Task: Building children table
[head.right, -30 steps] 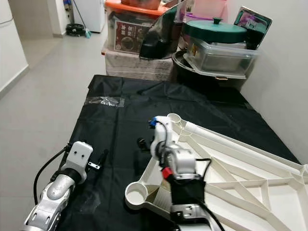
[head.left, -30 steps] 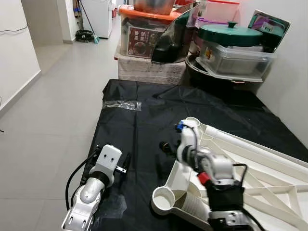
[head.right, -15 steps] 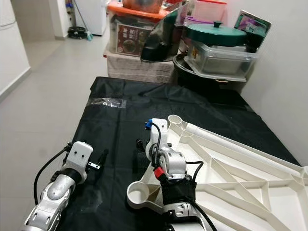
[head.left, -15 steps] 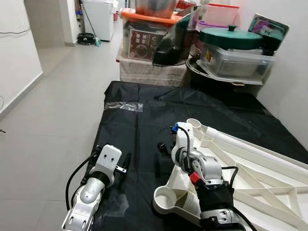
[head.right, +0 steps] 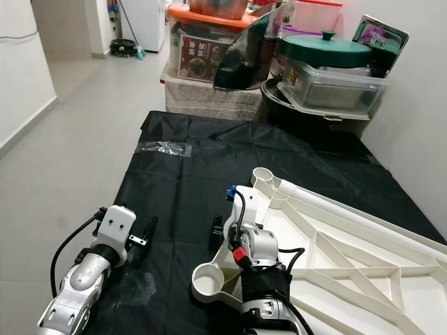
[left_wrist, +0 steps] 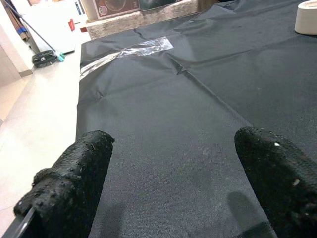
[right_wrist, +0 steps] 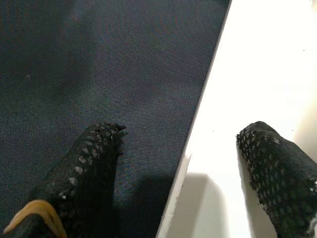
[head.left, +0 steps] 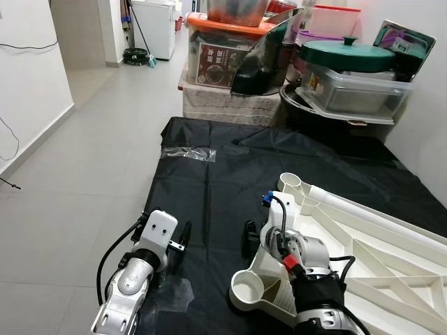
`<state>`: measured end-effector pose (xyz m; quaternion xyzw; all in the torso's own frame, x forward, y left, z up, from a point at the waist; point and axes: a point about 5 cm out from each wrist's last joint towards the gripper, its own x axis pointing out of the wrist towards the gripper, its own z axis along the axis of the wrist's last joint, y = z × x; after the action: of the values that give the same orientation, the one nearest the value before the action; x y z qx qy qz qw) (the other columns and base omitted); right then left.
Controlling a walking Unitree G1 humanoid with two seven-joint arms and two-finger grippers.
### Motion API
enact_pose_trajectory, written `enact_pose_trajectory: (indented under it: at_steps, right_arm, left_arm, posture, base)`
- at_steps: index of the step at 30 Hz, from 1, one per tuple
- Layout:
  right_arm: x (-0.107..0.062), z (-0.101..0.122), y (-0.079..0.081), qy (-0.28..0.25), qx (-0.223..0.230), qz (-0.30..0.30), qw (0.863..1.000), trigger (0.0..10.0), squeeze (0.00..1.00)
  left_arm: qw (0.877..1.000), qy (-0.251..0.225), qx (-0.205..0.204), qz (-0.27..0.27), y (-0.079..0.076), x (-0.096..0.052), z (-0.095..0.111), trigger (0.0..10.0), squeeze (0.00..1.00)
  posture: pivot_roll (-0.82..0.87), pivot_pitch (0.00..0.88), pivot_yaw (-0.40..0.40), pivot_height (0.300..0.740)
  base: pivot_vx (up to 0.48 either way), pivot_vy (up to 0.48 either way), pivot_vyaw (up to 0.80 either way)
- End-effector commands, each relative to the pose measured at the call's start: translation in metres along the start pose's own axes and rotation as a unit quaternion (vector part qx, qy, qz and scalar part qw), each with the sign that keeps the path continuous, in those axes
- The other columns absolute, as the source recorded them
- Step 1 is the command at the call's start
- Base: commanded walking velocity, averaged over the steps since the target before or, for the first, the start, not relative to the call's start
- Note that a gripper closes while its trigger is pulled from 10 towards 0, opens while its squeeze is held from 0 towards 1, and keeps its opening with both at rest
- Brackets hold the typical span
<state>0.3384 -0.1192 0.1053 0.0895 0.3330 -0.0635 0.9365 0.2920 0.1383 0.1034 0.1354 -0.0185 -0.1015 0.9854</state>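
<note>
**Straddling the tabletop's edge, fingers parted**

Lying upside down on the black sheet (head.left: 209, 181) spread over a table, the white tabletop (head.left: 363, 258) shows its ribbed underside and round leg sockets (head.left: 246, 287), presumably so the legs can be pushed in from above. The right gripper (right_wrist: 198, 163) sits at the left edge of that panel, between two sockets, with its fingers (right_wrist: 94, 158) spread and holding nothing: one finger is over the sheet, the other over the white plastic, which looks like a set-up for pinching the rim. The left gripper (left_wrist: 173, 183) hovers low over bare sheet, well apart from the tabletop, also open and empty, probably waiting.

The head views give the layout, including the stacked storage boxes (head.left: 223, 52) beyond the sheet. The right wrist view alone shows the fingers bracketing the rim.
</note>
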Motion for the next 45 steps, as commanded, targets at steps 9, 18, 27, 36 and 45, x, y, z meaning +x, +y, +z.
enact_pose_trajectory:
  at_steps: [9,18,27,36,45]
  right_arm:
    - [0.005,-0.020,0.006,0.034,-0.013,0.039,0.999,0.0,0.00]
    - [0.006,-0.026,0.006,0.044,-0.043,0.071,0.996,0.0,0.00]
    - [-0.006,-0.037,0.018,0.048,-0.169,0.211,0.961,0.0,0.00]
    - [-0.039,-0.050,-0.006,0.019,-0.412,0.386,0.825,0.0,0.00]
    - [-0.059,-0.066,-0.057,0.032,-0.584,0.443,0.679,0.0,0.00]
  left_arm:
    - [1.000,0.013,0.006,-0.006,-0.003,0.000,-0.005,10.0,0.00]
    - [1.000,0.017,0.007,-0.010,-0.006,-0.001,-0.006,10.0,0.00]
    - [1.000,0.021,0.009,-0.012,-0.007,-0.001,-0.009,10.0,0.00]
    - [1.000,0.024,0.012,-0.013,-0.006,-0.002,-0.010,10.0,0.00]
    - [0.999,0.024,0.016,-0.015,-0.004,-0.002,-0.010,10.0,0.00]
  posture:
    - [0.08,0.000,-0.155,0.740]
    - [0.08,0.000,-0.154,0.740]
    - [0.08,0.000,-0.153,0.740]
    - [0.07,0.000,-0.149,0.740]
    - [0.07,0.000,-0.132,0.740]
  base:
    - [0.000,0.000,0.00]
    - [0.000,0.000,0.00]
    - [0.000,0.000,0.00]
    - [0.000,0.000,0.00]
    - [0.000,0.000,0.00]
